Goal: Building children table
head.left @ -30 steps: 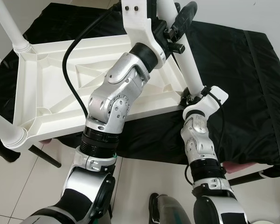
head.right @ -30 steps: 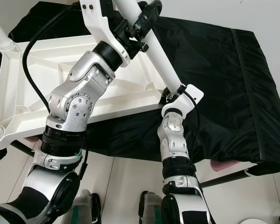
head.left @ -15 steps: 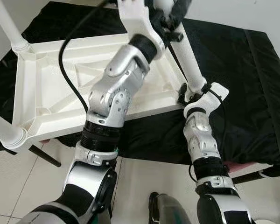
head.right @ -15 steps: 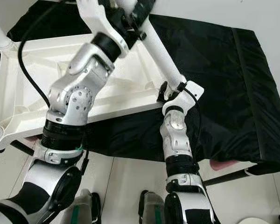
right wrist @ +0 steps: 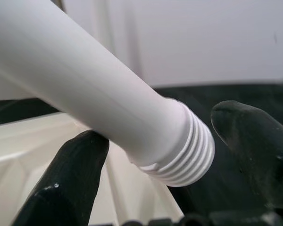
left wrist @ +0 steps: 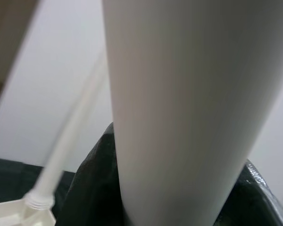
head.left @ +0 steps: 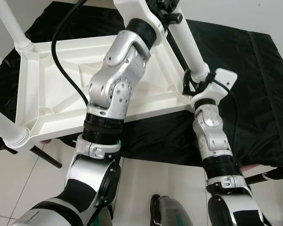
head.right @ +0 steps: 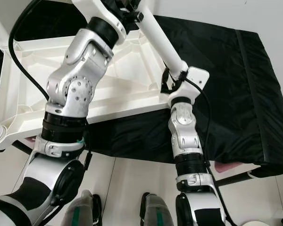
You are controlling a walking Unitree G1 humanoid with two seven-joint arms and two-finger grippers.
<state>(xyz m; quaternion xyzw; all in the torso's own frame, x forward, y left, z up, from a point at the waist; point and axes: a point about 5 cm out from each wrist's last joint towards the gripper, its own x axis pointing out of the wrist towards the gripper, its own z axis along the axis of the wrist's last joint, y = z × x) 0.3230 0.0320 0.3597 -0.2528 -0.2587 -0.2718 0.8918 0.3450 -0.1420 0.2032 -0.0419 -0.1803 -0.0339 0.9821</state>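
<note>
The white table top [head.left: 52,84] lies upside down on a black cloth [head.left: 254,94]. A loose white table leg [head.left: 186,44] slants above its near right corner. High on the leg, my left gripper [head.left: 169,9] is shut on it; the left wrist view has the leg [left wrist: 179,103] between dark fingers. The threaded end [right wrist: 179,146] hangs just above the corner, between the fingers of my right gripper [head.left: 194,84]. One finger [right wrist: 80,160] touches the leg and the other stands a little apart, so this gripper is open around it.
Two legs stand fixed at the table top's left corners, one far [head.left: 12,23] and one near [head.left: 4,127]. The black cloth stretches wide to the right. White floor tiles [head.left: 146,179] lie below the front edge.
The left arm has risen and carried the leg upward. The threaded end has come up and to the right, off the table corner. The right gripper has risen with it.
</note>
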